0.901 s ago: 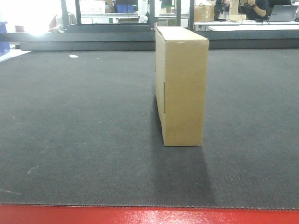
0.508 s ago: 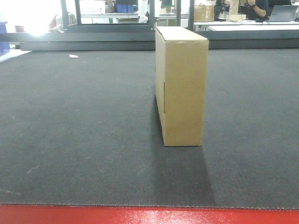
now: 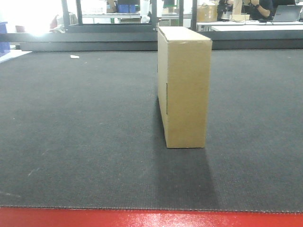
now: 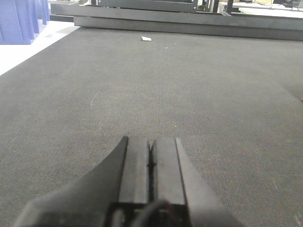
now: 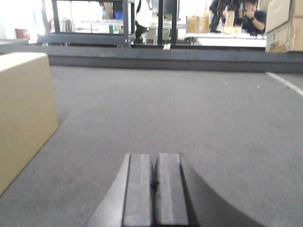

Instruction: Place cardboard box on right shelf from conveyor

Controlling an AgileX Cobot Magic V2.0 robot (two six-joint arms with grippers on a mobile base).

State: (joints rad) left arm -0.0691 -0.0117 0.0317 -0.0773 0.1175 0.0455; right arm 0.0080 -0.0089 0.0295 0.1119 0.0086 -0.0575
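The tan cardboard box (image 3: 184,87) stands upright on its narrow end in the middle of the dark conveyor belt (image 3: 80,132), its narrow face toward the front view. In the right wrist view the same cardboard box (image 5: 23,113) fills the left edge, well left of my right gripper (image 5: 155,158), which is shut with nothing in it. My left gripper (image 4: 151,142) is also shut and empty, low over the bare conveyor belt (image 4: 189,85). Neither gripper shows in the front view. The right shelf is out of view.
A red strip (image 3: 151,218) runs along the belt's front edge. A small white scrap (image 3: 74,56) lies far back left on the belt. Blue bins (image 4: 21,21) stand beyond the left edge. Tables, stacked cartons (image 5: 284,23) and people (image 5: 253,16) are behind the belt's dark far rail.
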